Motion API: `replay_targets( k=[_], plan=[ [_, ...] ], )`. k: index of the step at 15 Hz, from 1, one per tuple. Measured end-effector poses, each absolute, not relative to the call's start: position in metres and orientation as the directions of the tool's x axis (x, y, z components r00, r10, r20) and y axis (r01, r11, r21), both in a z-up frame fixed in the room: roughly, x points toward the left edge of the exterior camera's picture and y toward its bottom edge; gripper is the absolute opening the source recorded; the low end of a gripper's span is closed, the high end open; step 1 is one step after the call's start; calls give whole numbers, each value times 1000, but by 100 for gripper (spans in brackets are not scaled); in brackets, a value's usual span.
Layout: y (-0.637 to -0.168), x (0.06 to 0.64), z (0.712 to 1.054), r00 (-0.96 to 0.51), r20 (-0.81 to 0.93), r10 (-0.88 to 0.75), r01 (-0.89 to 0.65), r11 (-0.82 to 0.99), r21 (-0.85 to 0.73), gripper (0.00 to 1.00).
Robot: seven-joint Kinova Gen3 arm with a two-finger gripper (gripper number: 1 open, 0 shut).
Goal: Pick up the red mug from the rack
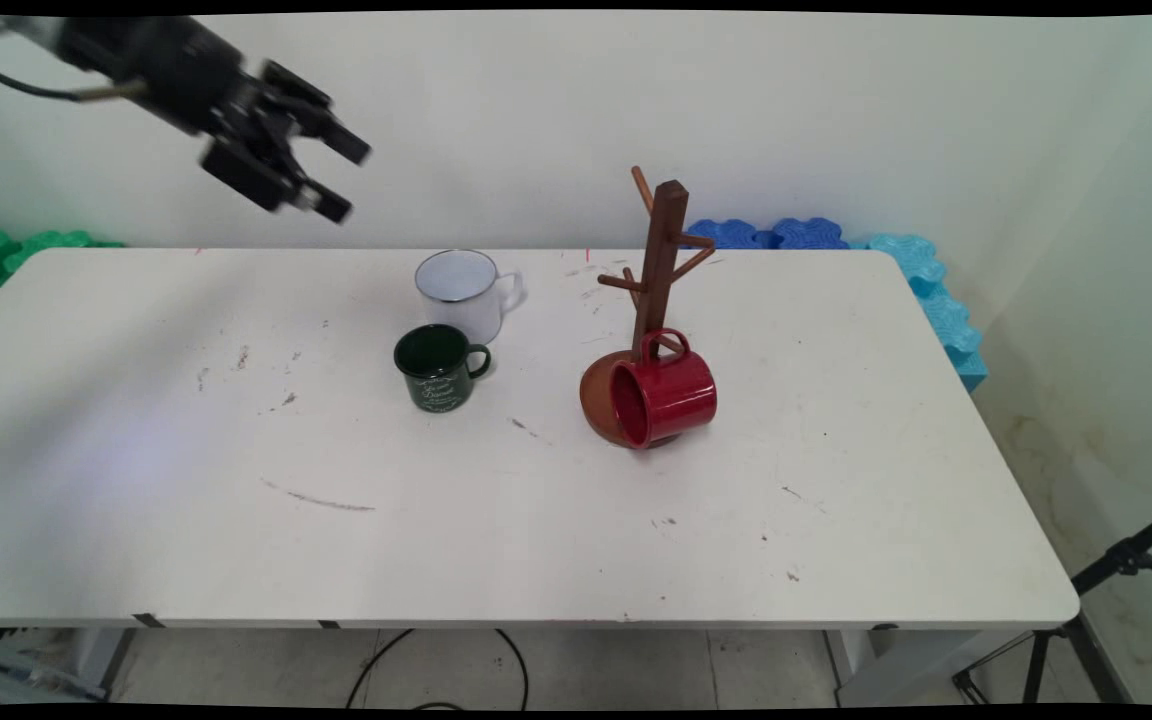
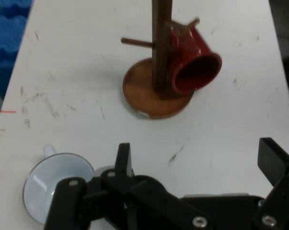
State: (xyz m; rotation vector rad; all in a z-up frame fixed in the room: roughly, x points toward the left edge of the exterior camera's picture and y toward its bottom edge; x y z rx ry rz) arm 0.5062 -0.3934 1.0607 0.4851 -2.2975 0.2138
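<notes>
Two mugs [image 1: 456,290] below empty, spread hand [image 1: 346,180]; red mug [image 1: 664,400] farther right.

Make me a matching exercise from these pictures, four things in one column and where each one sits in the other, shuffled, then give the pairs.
Things:
1. red mug
2. green mug
3. white mug
4. tool

Places:
A. upright, just behind the green mug
B. raised above the table's far left, open and empty
C. hanging by its handle from a low peg of the mug tree, mouth sideways
D. upright, in front of the white mug

Pairs: 1-C, 2-D, 3-A, 4-B
</notes>
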Motion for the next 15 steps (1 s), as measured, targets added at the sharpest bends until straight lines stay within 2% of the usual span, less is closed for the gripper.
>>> replay_targets(
  k=[6, 15],
  plan=[
    [-349, 547, 1049, -500, 805, -319, -492, 870, 39, 100],
    [-315, 542, 999, -429, 832, -352, -524, 847, 88, 100]
  ],
)
